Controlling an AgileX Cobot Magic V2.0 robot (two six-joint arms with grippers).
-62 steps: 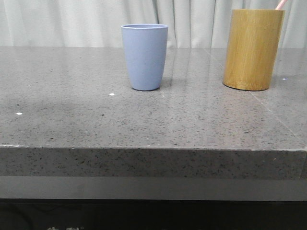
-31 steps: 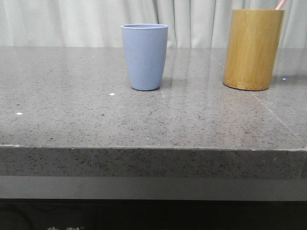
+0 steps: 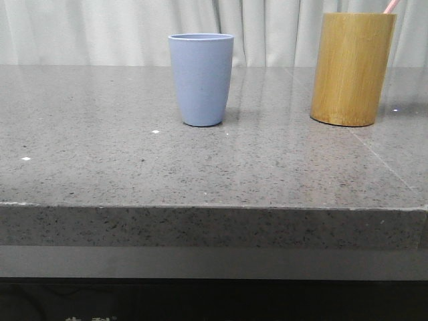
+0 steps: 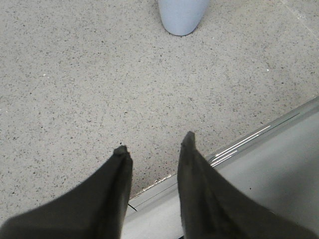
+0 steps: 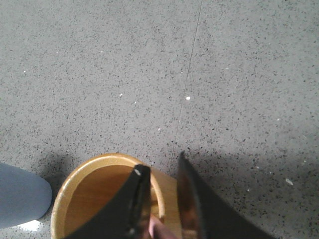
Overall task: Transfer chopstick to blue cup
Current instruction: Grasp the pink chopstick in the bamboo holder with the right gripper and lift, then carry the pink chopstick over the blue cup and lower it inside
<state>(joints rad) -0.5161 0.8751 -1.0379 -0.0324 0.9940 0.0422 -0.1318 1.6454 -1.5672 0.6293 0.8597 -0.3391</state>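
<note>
The blue cup (image 3: 201,79) stands upright at the table's middle back; it also shows in the left wrist view (image 4: 182,15) and the right wrist view (image 5: 20,199). A pink chopstick (image 3: 392,5) pokes from the bamboo cylinder (image 3: 352,69) at the back right. My right gripper (image 5: 161,163) hangs over the cylinder's rim (image 5: 89,167), jaws a little apart, with the chopstick's upper end (image 5: 158,228) between the fingers, against one of them. My left gripper (image 4: 154,142) is open and empty over the table's front edge, well short of the blue cup. Neither gripper shows in the front view.
The grey speckled stone table (image 3: 134,160) has a front edge (image 3: 214,207) with a metal rail below it (image 4: 259,134). White curtains (image 3: 100,30) hang behind the table. A thin seam (image 5: 187,94) runs across the tabletop beside the cylinder.
</note>
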